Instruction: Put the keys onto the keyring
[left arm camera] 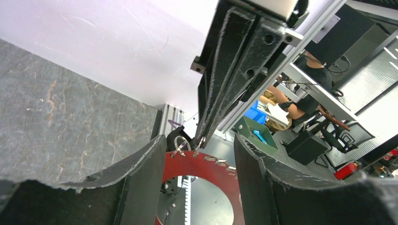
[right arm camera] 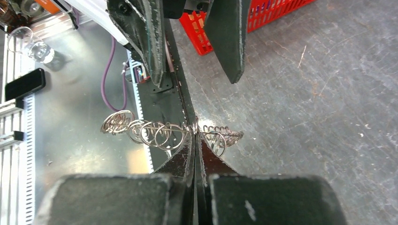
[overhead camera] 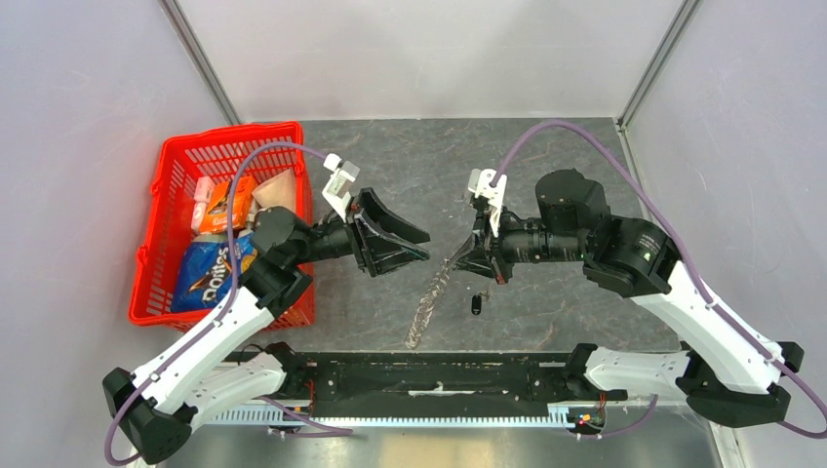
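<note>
The keyring (overhead camera: 429, 297) is a long string of linked wire rings. It hangs slanting down and to the left from my right gripper (overhead camera: 454, 260), which is shut on it near the string's upper end. In the right wrist view the keyring (right arm camera: 159, 133) spreads to both sides of the shut gripper's (right arm camera: 195, 132) tips. A tiny black key (overhead camera: 476, 304) hangs just below the right gripper, tied to the rings. My left gripper (overhead camera: 427, 246) is open and points at the right gripper from a short gap. In the left wrist view my open left gripper (left arm camera: 199, 140) has one ring (left arm camera: 180, 146) just ahead of it.
A red basket (overhead camera: 171, 175) holding snack bags (overhead camera: 205, 273) stands at the left, beside the left arm. Its corner (right arm camera: 263, 14) also shows in the right wrist view. A black rail (overhead camera: 439, 375) runs along the table's near edge. Grey walls close in the sides and back.
</note>
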`<action>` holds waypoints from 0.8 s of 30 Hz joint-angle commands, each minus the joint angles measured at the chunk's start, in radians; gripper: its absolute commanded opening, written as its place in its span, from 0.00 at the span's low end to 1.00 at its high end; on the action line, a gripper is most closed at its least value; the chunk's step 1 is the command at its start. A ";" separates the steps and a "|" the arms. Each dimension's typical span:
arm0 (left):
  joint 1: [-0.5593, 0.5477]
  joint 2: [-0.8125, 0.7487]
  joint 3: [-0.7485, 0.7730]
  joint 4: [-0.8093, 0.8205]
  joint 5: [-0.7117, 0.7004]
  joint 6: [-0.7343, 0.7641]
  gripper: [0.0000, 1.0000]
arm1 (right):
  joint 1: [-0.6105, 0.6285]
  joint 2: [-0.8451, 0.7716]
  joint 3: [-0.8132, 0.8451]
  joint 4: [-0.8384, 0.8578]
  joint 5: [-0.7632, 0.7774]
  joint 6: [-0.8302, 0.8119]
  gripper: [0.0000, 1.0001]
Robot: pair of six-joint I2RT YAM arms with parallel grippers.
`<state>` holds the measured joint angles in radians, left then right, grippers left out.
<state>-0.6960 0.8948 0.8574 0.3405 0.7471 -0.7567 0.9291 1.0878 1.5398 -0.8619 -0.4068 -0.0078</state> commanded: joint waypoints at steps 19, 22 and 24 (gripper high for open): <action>0.003 -0.013 0.000 0.183 0.078 -0.085 0.46 | 0.000 -0.022 0.020 0.298 -0.027 0.252 0.00; 0.003 -0.013 0.000 0.189 0.081 -0.087 0.46 | 0.000 -0.019 0.023 0.315 -0.045 0.263 0.00; 0.003 -0.014 -0.001 0.190 0.083 -0.089 0.44 | 0.001 -0.018 0.021 0.322 -0.052 0.268 0.00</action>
<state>-0.6960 0.8944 0.8562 0.4793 0.7990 -0.8120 0.9291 1.0904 1.5398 -0.6411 -0.4274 0.2272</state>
